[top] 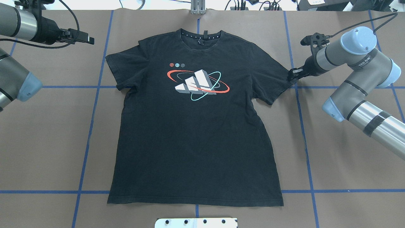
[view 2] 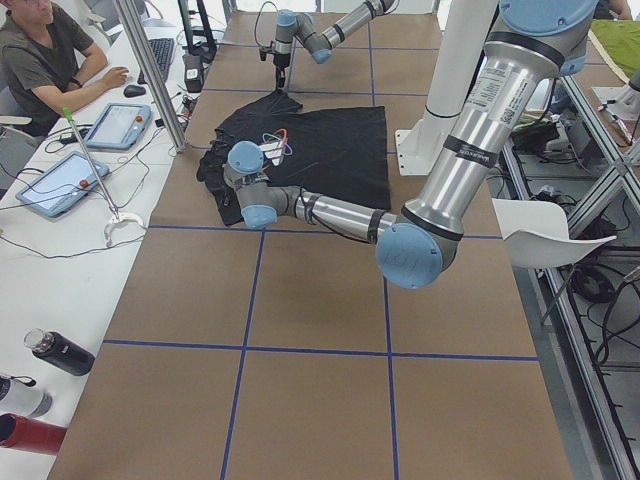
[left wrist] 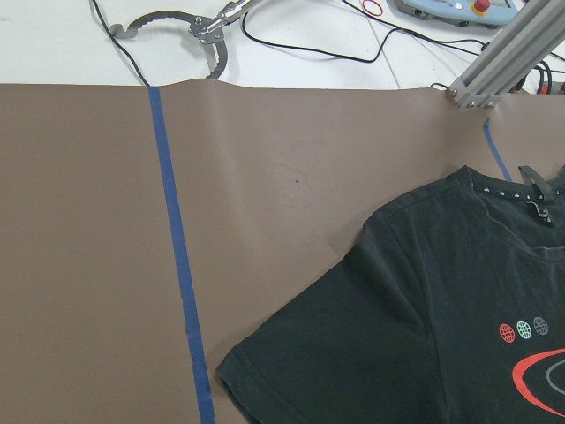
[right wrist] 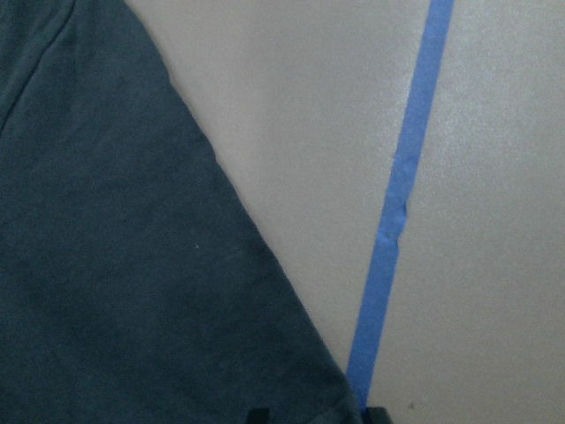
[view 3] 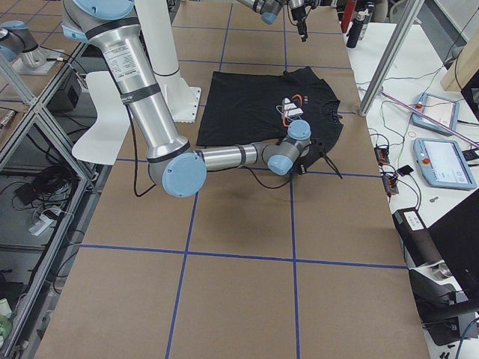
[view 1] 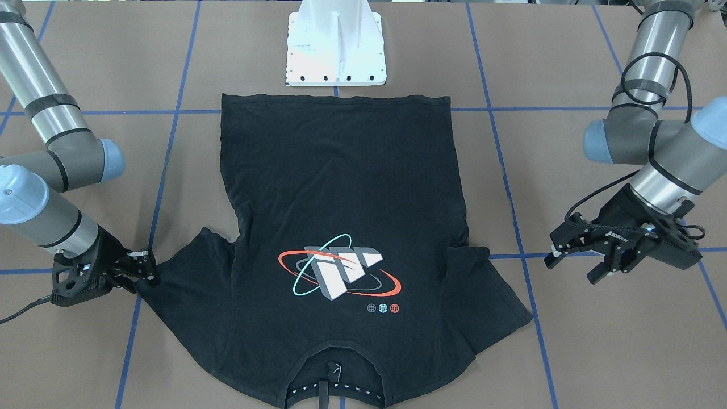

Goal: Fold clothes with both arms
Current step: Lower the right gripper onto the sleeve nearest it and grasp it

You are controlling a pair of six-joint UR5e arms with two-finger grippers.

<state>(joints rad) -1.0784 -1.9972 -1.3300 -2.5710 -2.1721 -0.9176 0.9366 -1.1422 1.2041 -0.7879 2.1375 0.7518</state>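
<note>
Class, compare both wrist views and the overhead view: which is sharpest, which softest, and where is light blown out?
Left wrist view: sharpest, the T-shirt collar and hem read clearly. Right wrist view: softest, sleeve edge and blue tape blurred. Overhead view: even light; only the white strip beyond the table is blown out.

Bare tabletop (view 1: 613, 352) is seen below the left hand (view 1: 571, 270), and an open strip is left between it and the black T-shirt (view 1: 341, 187). At the right hand (view 1: 149, 268) the shirt's sleeve is met at the fingertips; to the outer side, free tabletop is found.
</note>
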